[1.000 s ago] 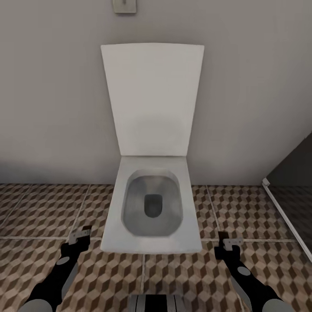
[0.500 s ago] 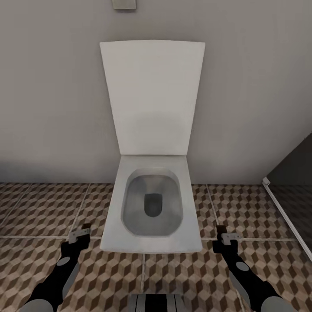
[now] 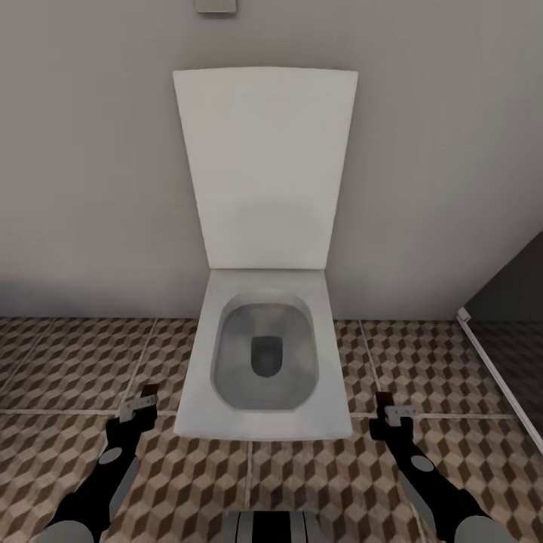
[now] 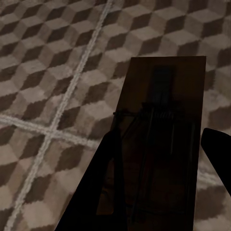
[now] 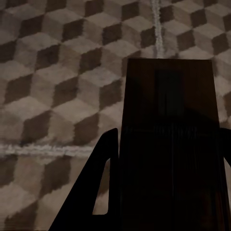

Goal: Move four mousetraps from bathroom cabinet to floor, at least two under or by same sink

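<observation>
- One mousetrap (image 4: 163, 130) is clamped in the left gripper (image 3: 140, 406); a second mousetrap (image 5: 171, 144) is clamped in the right gripper (image 3: 394, 413). Each board sits between its gripper's dark fingers (image 4: 103, 187), held above the bathroom floor (image 3: 452, 362).
- Each board's long axis runs along its gripper's fingers, its free short end pointing away from the wrist and out over the tiles. The face with the metal spring parts is turned toward each wrist camera.
- In the head view the left gripper hangs just beside the left front corner of the toilet (image 3: 264, 354), and the right gripper near its right front corner.
- Risk, as I judge it: setting the traps down here would put them beside the toilet, not the sink. At least two must end under or next to the same sink, so a drop at this spot may not count toward that.
- Second risk: with so much of each board standing out past the fingers, it could twist or slip in the grip if it knocks the toilet's edge during a turn.
- Third risk: letting go from this height could make a trap bounce, flip or slide off across the floor.
</observation>
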Controlling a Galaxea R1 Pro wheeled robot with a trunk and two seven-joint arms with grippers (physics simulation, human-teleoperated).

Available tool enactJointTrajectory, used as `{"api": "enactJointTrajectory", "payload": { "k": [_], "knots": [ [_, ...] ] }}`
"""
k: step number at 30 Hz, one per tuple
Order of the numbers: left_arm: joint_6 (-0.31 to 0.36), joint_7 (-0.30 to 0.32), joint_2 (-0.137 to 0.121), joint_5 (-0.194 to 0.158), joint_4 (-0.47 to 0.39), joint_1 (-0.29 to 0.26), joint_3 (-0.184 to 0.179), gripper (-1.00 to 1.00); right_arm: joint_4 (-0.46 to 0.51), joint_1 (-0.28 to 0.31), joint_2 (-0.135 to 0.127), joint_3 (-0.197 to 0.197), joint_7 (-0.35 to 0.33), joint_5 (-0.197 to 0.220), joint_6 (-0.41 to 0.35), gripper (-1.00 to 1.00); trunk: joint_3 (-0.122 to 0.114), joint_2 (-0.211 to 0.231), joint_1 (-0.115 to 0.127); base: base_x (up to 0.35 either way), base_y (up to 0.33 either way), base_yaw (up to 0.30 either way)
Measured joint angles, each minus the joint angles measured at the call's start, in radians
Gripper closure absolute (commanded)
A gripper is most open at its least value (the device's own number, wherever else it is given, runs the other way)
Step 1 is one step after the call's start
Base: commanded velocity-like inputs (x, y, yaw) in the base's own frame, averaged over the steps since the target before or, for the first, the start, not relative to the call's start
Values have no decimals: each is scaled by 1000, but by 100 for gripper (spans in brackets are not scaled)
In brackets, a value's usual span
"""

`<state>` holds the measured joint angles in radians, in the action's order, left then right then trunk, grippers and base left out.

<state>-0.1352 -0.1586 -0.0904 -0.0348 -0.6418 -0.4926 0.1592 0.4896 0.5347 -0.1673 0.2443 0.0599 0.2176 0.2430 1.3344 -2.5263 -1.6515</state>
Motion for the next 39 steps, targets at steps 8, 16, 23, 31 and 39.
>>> {"api": "enactJointTrajectory", "payload": {
  "k": [8, 16, 23, 31, 39],
  "knots": [
    [-62, 0, 0, 1, 0, 1, 0, 100, 1, 0, -8, -13, -61, 1, 33, 100, 23, -1, -3, 0, 0, 0],
    [-68, 0, 0, 2, 1, 1, 0, 100, 1, 0, -9, -24, -57, 2, 47, 100, 23, -1, -3, 0, 0, 0],
    [-69, 0, 0, 3, 1, 1, 0, 100, 3, 0, -10, -62, -27, 5, 61, 100, 23, -1, -3, 0, 0, 0],
    [-70, 0, 0, 3, 2, 1, 0, 100, 4, 0, -9, -89, -22, 0, 66, 100, 39, -2, -4, 0, 0, 0],
    [-71, 0, 0, 3, 1, 1, 0, 100, 1, 0, -9, -90, -24, -2, 66, 100, 66, -4, -8, 0, 0, 0]
  ]
}}
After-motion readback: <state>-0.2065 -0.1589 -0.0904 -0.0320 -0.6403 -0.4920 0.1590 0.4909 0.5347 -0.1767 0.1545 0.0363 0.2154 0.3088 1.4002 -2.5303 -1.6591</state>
